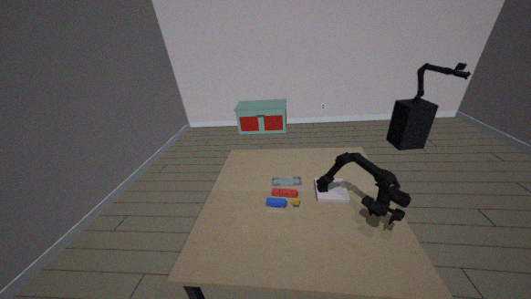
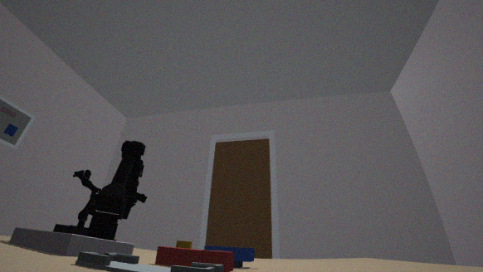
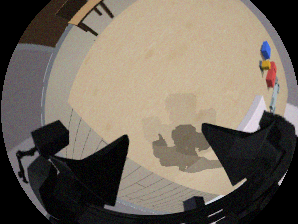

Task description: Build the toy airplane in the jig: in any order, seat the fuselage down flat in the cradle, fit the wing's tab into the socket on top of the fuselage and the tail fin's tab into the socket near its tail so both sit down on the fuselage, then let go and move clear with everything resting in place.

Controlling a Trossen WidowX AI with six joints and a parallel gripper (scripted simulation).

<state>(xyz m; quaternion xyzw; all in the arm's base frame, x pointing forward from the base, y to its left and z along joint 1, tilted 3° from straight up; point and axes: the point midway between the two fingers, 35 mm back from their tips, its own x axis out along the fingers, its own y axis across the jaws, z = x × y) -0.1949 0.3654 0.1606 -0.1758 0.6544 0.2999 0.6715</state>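
The grey cradle [image 1: 286, 181] [image 2: 93, 259] [image 3: 273, 98] lies on the table. The red fuselage [image 1: 285, 192] [image 2: 195, 257] [image 3: 271, 76] lies beside the cradle, outside it. The blue wing [image 1: 275, 202] [image 2: 230, 250] [image 3: 266, 50] lies beyond the fuselage, apart from it. The small yellow tail fin [image 1: 296, 201] [image 2: 183, 244] [image 3: 266, 65] stands near one end of the wing. Its tab cannot be made out clearly. My gripper [image 1: 380, 219] [image 3: 165, 133] is open and empty, raised near the table's right edge, far from all the parts.
The arm's pale base slab [image 1: 338, 196] [image 2: 46, 241] [image 3: 254, 114] lies on the table [image 1: 255, 255] between the parts and the gripper. The arm arches over the slab. A black pedestal [image 1: 411, 125] with another arm stands beyond the table, and a green cabinet [image 1: 261, 106] stands by the wall.
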